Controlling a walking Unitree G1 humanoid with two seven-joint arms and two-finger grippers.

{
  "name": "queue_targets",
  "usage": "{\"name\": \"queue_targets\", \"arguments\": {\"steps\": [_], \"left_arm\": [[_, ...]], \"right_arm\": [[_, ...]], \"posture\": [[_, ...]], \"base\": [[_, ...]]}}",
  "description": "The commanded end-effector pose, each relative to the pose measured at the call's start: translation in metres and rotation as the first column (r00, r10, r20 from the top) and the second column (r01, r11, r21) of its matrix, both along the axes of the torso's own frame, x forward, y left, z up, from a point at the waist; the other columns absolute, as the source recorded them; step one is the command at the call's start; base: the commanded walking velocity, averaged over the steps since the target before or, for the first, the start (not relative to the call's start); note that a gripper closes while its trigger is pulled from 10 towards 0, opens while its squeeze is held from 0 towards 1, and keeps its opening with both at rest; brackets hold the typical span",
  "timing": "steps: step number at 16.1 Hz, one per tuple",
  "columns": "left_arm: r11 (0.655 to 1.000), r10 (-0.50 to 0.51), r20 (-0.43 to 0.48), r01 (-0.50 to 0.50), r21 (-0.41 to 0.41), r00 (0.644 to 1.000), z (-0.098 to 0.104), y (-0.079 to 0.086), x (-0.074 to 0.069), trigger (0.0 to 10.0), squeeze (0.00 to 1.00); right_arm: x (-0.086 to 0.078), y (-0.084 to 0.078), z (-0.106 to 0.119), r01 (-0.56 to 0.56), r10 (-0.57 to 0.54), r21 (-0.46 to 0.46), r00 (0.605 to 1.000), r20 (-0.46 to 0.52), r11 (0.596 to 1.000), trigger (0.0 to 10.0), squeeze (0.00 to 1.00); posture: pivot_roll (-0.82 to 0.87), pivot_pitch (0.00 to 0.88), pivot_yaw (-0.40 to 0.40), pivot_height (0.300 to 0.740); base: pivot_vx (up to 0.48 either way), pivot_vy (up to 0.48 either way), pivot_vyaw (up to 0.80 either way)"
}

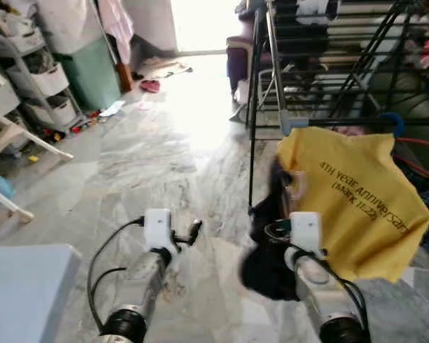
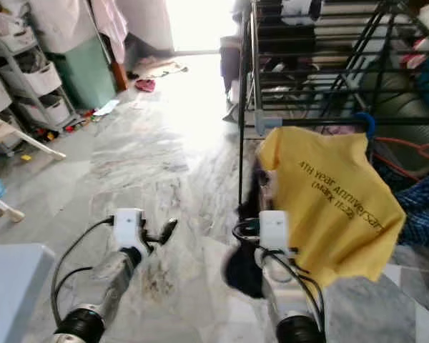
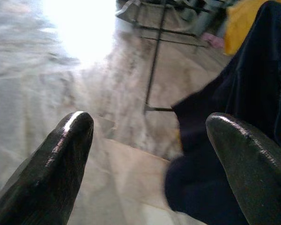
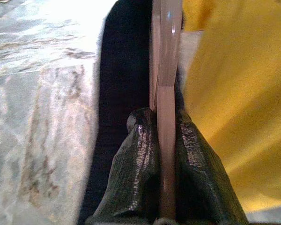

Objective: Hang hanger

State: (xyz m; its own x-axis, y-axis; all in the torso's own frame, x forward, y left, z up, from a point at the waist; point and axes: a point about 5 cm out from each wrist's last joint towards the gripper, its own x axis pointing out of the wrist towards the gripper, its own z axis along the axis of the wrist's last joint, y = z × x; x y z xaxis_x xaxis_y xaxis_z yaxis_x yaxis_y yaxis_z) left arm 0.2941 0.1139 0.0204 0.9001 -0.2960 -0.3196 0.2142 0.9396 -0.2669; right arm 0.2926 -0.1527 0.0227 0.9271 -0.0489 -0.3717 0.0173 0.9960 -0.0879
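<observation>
My right gripper (image 4: 166, 154) clenched on a pale pink hanger (image 4: 166, 70), its bar pinched between both fingers. Dark garment (image 1: 268, 250) droops from it beside my right arm, above the marble floor (image 1: 164, 157). Yellow printed shirt (image 1: 354, 200) hangs on the black drying rack (image 1: 272, 71), touching the dark cloth. Left gripper (image 3: 145, 159) released, fingers spread, low over the floor.
</observation>
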Motion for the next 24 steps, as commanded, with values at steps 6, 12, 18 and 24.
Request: {"name": "queue_targets", "arguments": {"steps": [6,12,18,24], "left_arm": [[1.000,-0.020,0.009,0.020,-0.014,1.000,0.001,-0.006,-0.001,10.0,0.00],[1.000,-0.004,0.002,0.004,0.008,1.000,0.000,-0.005,0.000,10.0,0.00],[0.998,0.047,0.015,-0.047,0.033,0.999,-0.001,0.013,-0.003,10.0,0.00],[0.999,0.035,0.029,-0.035,-0.008,0.999,-0.001,0.010,-0.007,10.0,0.00]], "right_arm": [[0.005,-0.002,0.011,0.002,-0.002,-0.006,0.998,0.056,1.000,10.0,0.00],[0.004,-0.001,0.010,-0.015,0.015,0.004,0.999,0.045,1.000,10.0,0.00],[-0.002,0.003,0.009,-0.184,0.184,-0.002,0.983,0.026,0.983,10.0,0.00],[-0.003,0.002,0.019,-0.245,0.248,-0.053,0.967,0.059,0.968,10.0,0.00]], "posture": [[-0.20,0.000,0.099,0.740],[-0.20,0.000,0.102,0.740],[-0.20,0.000,0.103,0.740],[-0.20,0.000,0.104,0.740]], "base": [[0.000,-0.294,0.00],[0.000,-0.347,0.00],[0.000,0.000,0.00],[0.000,0.000,0.00]]}}
